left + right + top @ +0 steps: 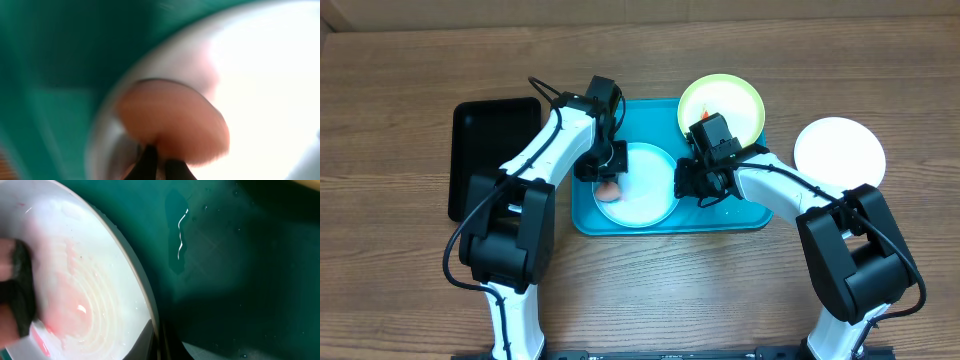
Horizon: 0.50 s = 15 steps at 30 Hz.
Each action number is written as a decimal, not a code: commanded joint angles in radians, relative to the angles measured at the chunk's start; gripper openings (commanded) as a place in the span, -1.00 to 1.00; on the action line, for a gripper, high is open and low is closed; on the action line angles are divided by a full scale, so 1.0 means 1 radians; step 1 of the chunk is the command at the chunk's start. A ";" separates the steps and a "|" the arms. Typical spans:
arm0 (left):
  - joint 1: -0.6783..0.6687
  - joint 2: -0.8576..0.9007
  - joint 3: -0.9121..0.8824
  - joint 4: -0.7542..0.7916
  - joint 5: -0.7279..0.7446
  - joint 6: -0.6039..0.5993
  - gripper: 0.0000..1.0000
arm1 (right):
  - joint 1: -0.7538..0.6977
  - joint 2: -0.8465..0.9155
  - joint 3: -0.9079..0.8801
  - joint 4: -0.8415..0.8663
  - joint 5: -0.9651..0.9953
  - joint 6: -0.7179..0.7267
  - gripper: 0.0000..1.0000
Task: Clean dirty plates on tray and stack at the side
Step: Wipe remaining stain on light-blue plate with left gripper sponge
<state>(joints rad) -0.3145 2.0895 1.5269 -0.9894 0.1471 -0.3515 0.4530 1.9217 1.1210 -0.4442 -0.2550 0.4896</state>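
White arms [542, 148], black joints [510, 230].

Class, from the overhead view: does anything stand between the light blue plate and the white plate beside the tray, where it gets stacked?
The right arm with its gripper and the tray's raised rim lie between the light blue plate, held at its edge by the right gripper, and the white plate. The yellow-green plate sits farther back.

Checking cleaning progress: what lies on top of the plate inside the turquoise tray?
A peach sponge in the left gripper presses on the plate, with a watery pink smear. The surface under the sponge is hidden.
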 commanded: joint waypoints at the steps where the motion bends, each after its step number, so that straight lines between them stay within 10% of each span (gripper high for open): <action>1: -0.053 0.016 0.000 -0.001 0.196 0.067 -0.91 | -0.003 0.016 -0.006 -0.006 0.028 -0.007 -0.92; 15: -0.169 0.016 -0.019 -0.040 -0.444 -0.412 -0.91 | -0.003 0.016 -0.006 -0.013 0.029 -0.012 -0.92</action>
<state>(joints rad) -0.4984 2.0895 1.5269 -0.9928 -0.0467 -0.5846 0.4530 1.9217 1.1206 -0.4461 -0.2554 0.4881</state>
